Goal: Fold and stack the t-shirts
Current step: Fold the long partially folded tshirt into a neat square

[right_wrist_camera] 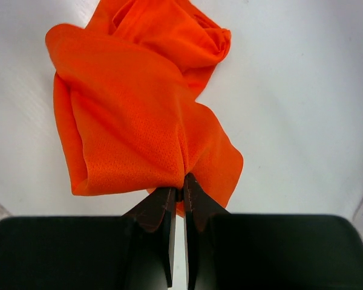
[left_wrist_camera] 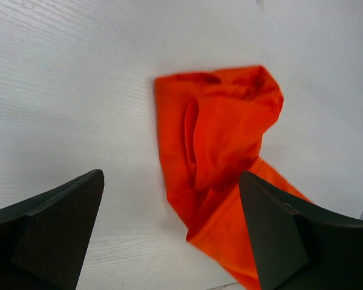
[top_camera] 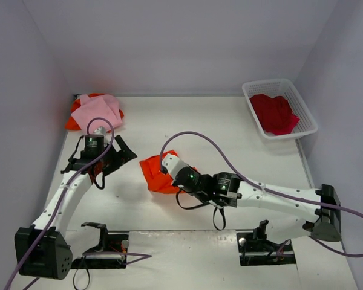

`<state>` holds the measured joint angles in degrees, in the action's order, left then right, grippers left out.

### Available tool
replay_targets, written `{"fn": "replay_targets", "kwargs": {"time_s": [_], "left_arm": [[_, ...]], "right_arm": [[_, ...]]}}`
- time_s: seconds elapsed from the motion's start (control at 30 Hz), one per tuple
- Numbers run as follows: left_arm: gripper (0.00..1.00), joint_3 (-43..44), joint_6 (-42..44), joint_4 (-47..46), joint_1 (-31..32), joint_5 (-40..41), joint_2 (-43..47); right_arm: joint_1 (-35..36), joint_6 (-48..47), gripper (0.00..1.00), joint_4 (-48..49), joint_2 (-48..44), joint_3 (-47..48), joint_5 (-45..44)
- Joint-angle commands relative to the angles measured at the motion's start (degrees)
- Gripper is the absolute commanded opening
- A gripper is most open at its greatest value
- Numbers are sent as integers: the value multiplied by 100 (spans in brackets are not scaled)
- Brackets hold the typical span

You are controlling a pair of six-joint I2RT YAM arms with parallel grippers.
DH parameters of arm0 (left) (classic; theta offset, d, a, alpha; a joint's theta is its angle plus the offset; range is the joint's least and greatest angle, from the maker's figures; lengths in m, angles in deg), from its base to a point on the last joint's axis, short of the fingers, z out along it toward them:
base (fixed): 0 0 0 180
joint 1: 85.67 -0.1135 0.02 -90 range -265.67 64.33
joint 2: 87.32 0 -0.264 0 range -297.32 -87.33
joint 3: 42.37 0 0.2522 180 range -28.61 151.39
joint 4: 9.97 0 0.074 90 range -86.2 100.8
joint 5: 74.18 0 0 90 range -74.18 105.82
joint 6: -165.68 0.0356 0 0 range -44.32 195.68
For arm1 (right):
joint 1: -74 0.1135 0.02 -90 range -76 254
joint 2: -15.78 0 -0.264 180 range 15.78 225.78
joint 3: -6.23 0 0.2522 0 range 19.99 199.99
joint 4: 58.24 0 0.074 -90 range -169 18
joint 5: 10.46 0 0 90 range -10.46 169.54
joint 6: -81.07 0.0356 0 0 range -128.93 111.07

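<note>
The right gripper has its two dark jaws pressed tight together, with a pinch of the orange t-shirt caught between them. The cloth bunches into little pleats at the pinch, then spreads into a soft, crumpled heap on the white table, about in the middle. It is thin, with tiny dots in the weave, and it is all rolls and lumps, not flat.

The left gripper is spread wide and holds nothing. It hangs over the table just left of the orange heap, with the heap's end showing between its dark pointed fingers.

I think the step is getting this shirt spread flat so it can be folded. Next, the left gripper likely needs to come down and pinch another edge, so both arms can pull the cloth open. Soft cloth slips and sags, so it needs a good bite.

Far left lies the pink t-shirt, in a loose pile with some orange cloth under it. Far right, the red t-shirt sits crumpled in the white basket with holes in its sides
</note>
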<state>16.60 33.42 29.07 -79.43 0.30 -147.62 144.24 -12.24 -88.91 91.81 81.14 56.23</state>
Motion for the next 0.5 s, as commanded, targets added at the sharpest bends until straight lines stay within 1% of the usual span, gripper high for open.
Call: {"fn": "replay_targets", "kwargs": {"time_s": [0.0,0.03,0.17,0.23,0.27,0.3,0.37,0.47], "left_arm": [[88,181,-203,-611,-44,-134,-193],[88,155,-265,-725,-35,-161,-220],[88,67,-554,-1173,17,-398,-369],[88,110,-713,-1288,289,-381,-474],[88,154,-748,-1280,595,-302,-544],[88,181,-827,-1236,763,-67,-554],[88,199,-1046,-1262,1210,128,-563],[88,-108,-1485,-1586,1467,191,-475]], "right_arm": [[244,743,0,-523,-579,-15,-543],[410,823,0,-594,-641,-24,-595],[675,1139,0,-691,-879,-190,-692],[684,1219,0,-691,-853,-261,-710],[693,1236,0,-691,-783,-270,-727],[693,1236,0,-691,-730,-252,-745],[693,1210,0,-691,-607,-226,-789],[702,1157,0,-691,-545,-173,-929]]}}
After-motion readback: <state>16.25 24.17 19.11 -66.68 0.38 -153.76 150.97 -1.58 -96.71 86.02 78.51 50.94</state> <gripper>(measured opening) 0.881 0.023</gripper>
